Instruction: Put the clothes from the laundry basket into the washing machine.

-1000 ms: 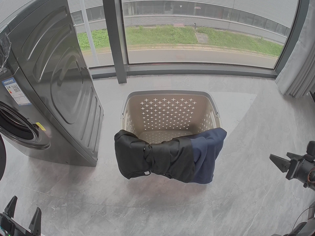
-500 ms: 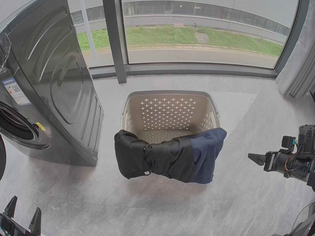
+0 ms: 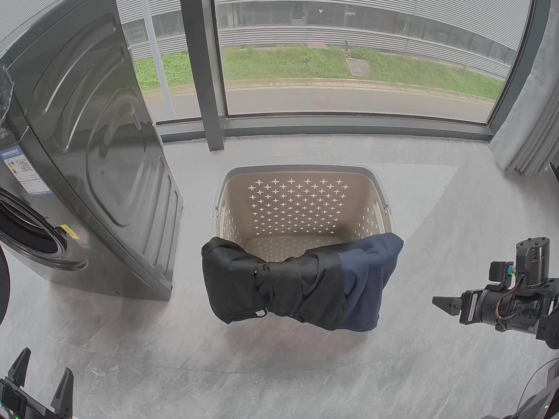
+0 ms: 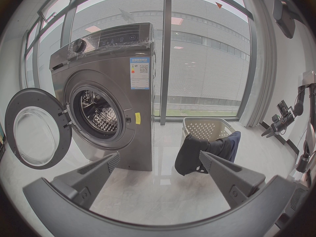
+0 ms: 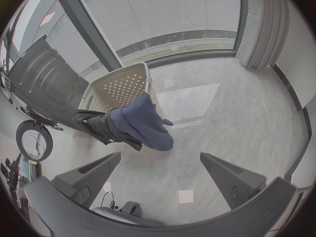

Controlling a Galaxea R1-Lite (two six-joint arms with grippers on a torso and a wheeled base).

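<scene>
A beige laundry basket (image 3: 303, 205) stands on the floor by the window. A black garment (image 3: 256, 283) and a navy garment (image 3: 370, 272) hang over its near rim, also seen as the black garment (image 5: 98, 127) and the navy garment (image 5: 144, 122). The grey washing machine (image 3: 87, 146) stands to the basket's left, its drum (image 4: 98, 114) exposed. My right gripper (image 3: 448, 305) hovers to the right of the basket, pointing toward the navy garment, open and holding nothing (image 5: 158, 155). My left gripper (image 3: 45, 363) is low at the near left, open and holding nothing (image 4: 158, 154).
The washer's round door (image 4: 34, 129) is swung wide open to the machine's side. A window pillar (image 3: 201, 59) rises behind the basket and a curtain (image 3: 533, 112) hangs at the far right. Bare grey floor (image 3: 291, 368) surrounds the basket.
My right gripper has moved left toward the basket and turned to point at the navy garment. The head view has shifted slightly. Left gripper and clothes are unmoved.
</scene>
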